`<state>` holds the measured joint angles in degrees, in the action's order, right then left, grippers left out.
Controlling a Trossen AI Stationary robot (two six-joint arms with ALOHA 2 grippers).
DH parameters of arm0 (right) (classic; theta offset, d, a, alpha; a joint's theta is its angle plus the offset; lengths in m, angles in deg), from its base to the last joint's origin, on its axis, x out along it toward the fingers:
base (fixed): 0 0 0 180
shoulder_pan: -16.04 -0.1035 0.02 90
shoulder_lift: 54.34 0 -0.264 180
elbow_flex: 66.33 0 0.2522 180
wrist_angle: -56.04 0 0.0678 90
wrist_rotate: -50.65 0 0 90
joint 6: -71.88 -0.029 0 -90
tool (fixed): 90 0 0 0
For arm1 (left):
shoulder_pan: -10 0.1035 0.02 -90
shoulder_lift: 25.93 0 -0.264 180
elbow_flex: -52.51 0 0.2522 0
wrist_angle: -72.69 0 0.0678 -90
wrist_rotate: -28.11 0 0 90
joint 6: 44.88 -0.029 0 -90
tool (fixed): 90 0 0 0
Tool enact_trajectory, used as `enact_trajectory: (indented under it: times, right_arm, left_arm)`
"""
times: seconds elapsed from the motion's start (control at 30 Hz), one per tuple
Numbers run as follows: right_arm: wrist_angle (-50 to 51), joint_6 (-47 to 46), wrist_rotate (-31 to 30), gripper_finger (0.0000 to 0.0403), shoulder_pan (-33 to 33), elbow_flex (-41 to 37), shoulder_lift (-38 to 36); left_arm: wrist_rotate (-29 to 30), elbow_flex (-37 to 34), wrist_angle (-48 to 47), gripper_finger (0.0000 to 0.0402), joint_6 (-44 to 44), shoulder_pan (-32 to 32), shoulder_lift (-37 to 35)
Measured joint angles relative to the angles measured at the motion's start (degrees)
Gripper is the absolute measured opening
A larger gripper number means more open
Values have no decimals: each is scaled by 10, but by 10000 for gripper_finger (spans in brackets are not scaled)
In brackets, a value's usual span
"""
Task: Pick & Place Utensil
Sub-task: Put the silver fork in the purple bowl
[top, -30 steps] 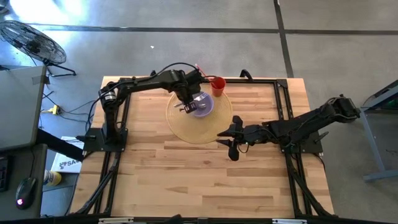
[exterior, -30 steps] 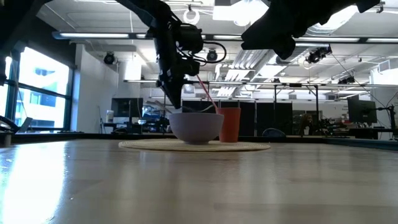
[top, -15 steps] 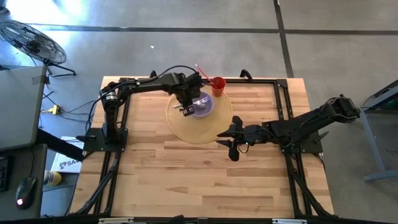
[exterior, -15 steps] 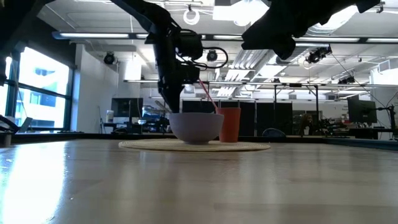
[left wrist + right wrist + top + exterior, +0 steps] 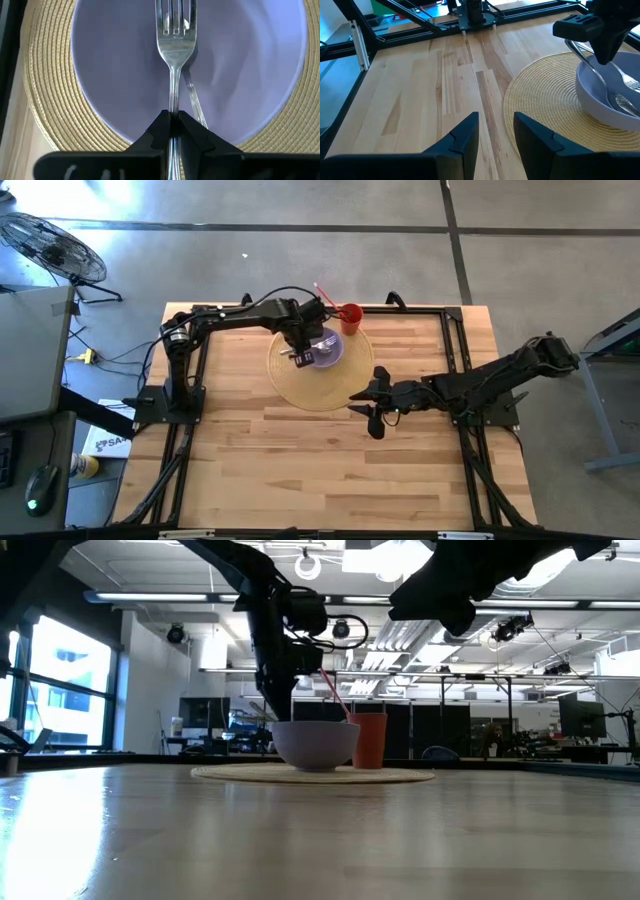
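A silver fork [image 5: 175, 45] points with its tines into a lavender bowl [image 5: 330, 350], which stands on a round woven placemat [image 5: 300, 385]. My left gripper [image 5: 173, 122] hangs over the bowl's left rim and is shut on the fork. A red cup [image 5: 351, 318] with a pink straw stands on the mat's far right part. My right gripper [image 5: 372, 412] waits open above the table, just off the mat's near right edge. The low view shows the bowl [image 5: 316, 745] and the cup [image 5: 369, 740] side by side. My left gripper pinches the fork's handle [image 5: 173, 107] between its two fingertips, along the handle. The fingers come from above, slanting down from the table's left. The fork is tilted, its head [image 5: 622, 102] low inside the bowl and its handle rising to the fingers.
Black frame rails [image 5: 420, 310] run along the table's far, left and right sides. Bare wooden table [image 5: 300, 470] stretches from the mat to the near edge. The left arm's base [image 5: 470, 15] stands across the table from my right gripper.
My left gripper has shifted slightly toward the table's near edge over the bowl, still shut on the fork. The right arm has kept still.
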<state>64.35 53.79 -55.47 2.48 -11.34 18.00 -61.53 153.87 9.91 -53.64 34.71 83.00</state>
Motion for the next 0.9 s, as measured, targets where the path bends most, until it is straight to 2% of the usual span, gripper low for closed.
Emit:
enact_trajectory:
  times: [0.73,0.9]
  right_arm:
    - [1,1,0,116,0,0,0]
    - [1,0,0,116,0,0,0]
  left_arm:
    - [-25,0,26,17,15,0,0]
    - [-25,0,27,34,15,0,0]
